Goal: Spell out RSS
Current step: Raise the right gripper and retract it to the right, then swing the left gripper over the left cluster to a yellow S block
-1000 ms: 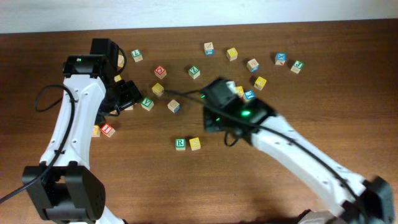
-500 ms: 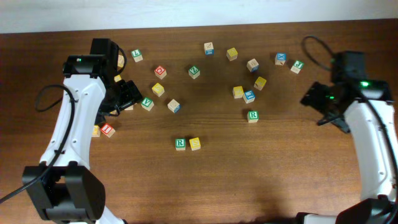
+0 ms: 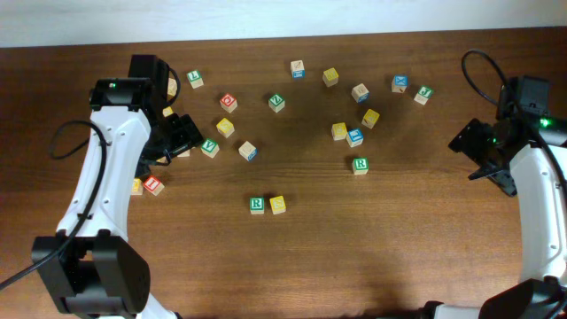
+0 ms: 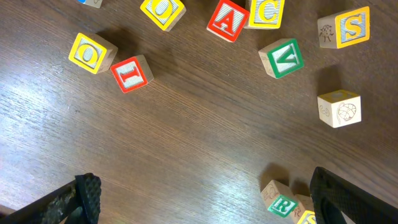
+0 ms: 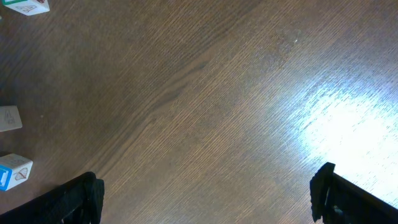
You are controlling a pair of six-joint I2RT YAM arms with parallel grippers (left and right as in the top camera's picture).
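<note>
Wooden table (image 3: 372, 257) carries scattered letter cubes (image 3: 229, 102), R cube (image 3: 257, 205) beside S cube (image 3: 278, 205).

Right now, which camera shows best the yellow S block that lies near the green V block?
The left wrist view: the yellow S block is large there and its S reads clearly, near the green V block. Overhead shows only a small yellow cube, letter unreadable. The right wrist view misses it.

open dark wooden table (image 3: 354, 257) lies in front and right of the side-by-side green-r wooden cube (image 3: 257, 205) and yellow-s wooden cube (image 3: 278, 205); scattered lettered cubes (image 3: 277, 103) crowd behind.
</note>
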